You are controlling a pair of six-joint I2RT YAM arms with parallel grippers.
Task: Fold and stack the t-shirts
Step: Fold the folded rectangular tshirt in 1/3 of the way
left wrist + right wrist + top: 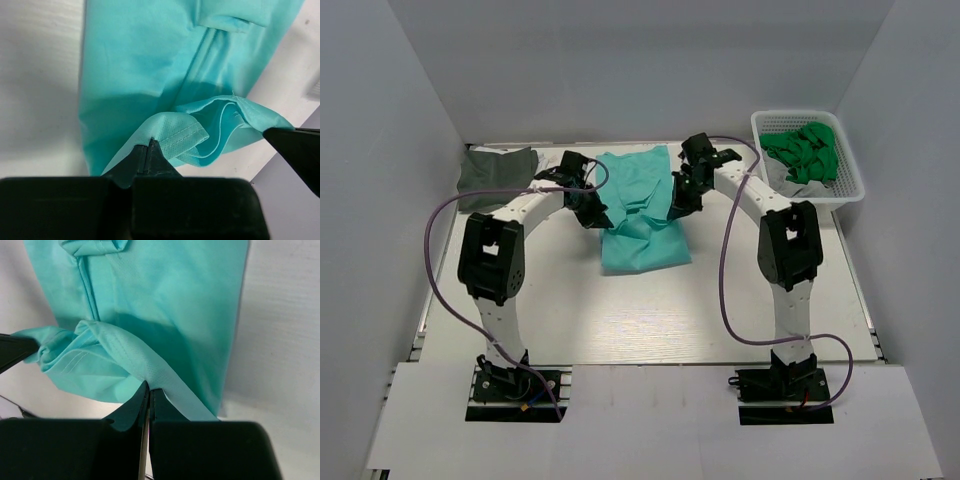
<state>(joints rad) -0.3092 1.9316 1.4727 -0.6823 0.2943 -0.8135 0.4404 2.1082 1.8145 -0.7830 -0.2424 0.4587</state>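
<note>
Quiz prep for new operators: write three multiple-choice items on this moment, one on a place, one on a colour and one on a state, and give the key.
1. Where does the dark grey t-shirt lie?
A. at the far left corner of the table
B. at the near edge
C. in the middle

2. What colour is the cloth piled in the white basket?
A. red
B. green
C. yellow

3. How is the left gripper?
A. open above bare table
B. shut on the basket rim
C. shut on the teal t-shirt

Key:
1 A: the top view shows it folded flat in the far left corner.
2 B: the heap showing over the rim is plainly green.
3 C: its wrist view shows the fingertips closed together on a stitched teal hem.
</note>
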